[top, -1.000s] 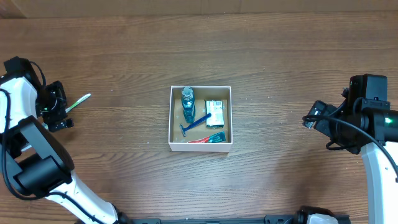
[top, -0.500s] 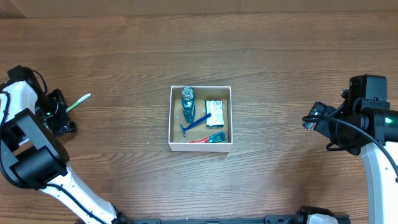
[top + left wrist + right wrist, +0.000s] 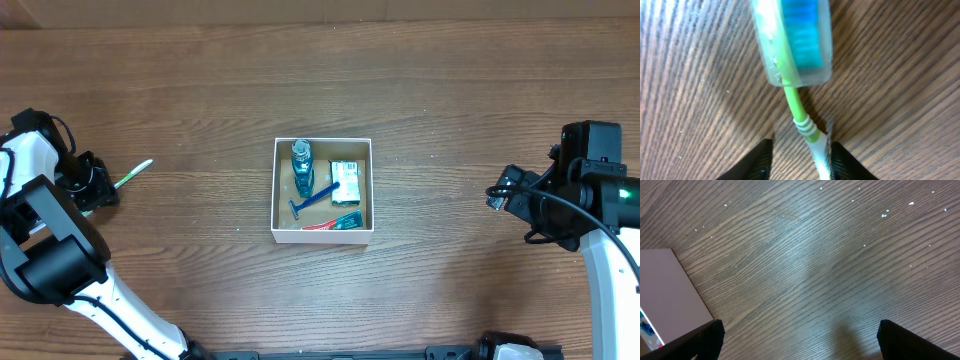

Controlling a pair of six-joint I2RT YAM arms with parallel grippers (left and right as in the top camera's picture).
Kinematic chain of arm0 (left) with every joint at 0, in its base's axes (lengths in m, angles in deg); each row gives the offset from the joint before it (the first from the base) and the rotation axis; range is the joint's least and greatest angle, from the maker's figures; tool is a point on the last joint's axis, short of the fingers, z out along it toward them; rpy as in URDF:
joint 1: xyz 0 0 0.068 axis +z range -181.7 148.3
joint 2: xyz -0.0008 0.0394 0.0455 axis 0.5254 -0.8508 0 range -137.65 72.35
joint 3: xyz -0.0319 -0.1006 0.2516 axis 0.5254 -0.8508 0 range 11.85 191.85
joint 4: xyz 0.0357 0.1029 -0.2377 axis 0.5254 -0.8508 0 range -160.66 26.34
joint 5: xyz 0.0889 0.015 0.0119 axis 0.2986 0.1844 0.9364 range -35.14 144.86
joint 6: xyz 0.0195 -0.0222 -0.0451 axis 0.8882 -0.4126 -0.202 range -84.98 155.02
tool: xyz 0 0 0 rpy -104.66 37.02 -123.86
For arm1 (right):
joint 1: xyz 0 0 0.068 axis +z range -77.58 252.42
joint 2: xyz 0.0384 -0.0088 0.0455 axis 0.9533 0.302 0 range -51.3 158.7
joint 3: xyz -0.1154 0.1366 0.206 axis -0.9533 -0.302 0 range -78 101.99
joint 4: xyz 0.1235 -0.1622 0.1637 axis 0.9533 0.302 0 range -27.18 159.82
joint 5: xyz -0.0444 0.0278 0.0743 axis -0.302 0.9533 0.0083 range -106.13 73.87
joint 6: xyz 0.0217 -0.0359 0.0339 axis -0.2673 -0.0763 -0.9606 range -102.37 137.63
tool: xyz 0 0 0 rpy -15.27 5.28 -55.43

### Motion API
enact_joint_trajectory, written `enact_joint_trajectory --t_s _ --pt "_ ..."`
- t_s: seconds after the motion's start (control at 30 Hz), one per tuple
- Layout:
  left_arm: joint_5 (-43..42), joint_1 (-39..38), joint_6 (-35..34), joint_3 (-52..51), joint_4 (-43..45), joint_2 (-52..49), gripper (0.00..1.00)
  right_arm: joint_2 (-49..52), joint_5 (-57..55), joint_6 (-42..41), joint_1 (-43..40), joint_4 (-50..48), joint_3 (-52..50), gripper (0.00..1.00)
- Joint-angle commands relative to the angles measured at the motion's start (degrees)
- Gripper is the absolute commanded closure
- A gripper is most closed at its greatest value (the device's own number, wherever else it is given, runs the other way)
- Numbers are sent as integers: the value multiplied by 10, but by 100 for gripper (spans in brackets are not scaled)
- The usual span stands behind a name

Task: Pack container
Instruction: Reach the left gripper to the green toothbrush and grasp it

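Note:
The container (image 3: 322, 238), a small white-walled box with a brown floor, sits mid-table and holds a blue bottle (image 3: 302, 164), a blue razor (image 3: 313, 199), a green packet (image 3: 346, 180) and a small tube (image 3: 336, 223). A green-and-white toothbrush (image 3: 131, 174) with a clear cap over its blue bristles (image 3: 792, 40) lies at the far left. My left gripper (image 3: 801, 150) straddles its handle (image 3: 799, 112): the right finger touches it, and a gap shows on the left side. Far right, my right gripper (image 3: 497, 192) is open over bare wood (image 3: 800, 335).
A wooden table (image 3: 200, 100) stretches all round the box. In the right wrist view the box's white wall (image 3: 670, 290) shows at the left edge. The left arm's body (image 3: 50, 250) fills the lower left corner.
My left gripper has slid onto the toothbrush handle and its jaws have narrowed around it. The toothbrush has shifted slightly right. The right arm has not moved.

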Motion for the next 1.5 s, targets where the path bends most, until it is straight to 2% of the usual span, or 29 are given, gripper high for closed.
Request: enact_joint_trajectory --t_s 0.0,0.17,0.4,0.57,0.77,0.97,1.1,1.23,1.47 --pt "16 0 -1 0 -9 -10 71 -6 1 4 -2 -2 -3 0" --pt "26 0 13 0 -14 -10 79 -6 1 4 -2 -1 -3 0" --pt "42 0 42 -1 -13 -10 81 -6 1 4 -2 -2 -3 0" --pt "49 0 85 -1 -6 -10 87 -6 1 4 -2 -1 -3 0" --pt "63 -1 98 -1 -5 -10 73 -6 1 4 -2 -1 -3 0" --pt "63 -1 100 -1 -5 -10 69 -6 0 4 -2 -2 -3 0" --pt "60 -2 106 -1 -5 -10 84 -6 1 4 -2 -2 -3 0" --pt "59 -3 106 -1 -5 -10 93 -6 0 4 -2 -2 -3 0" --pt "26 -4 126 0 -2 -10 96 -6 1 4 -2 -2 -3 0"
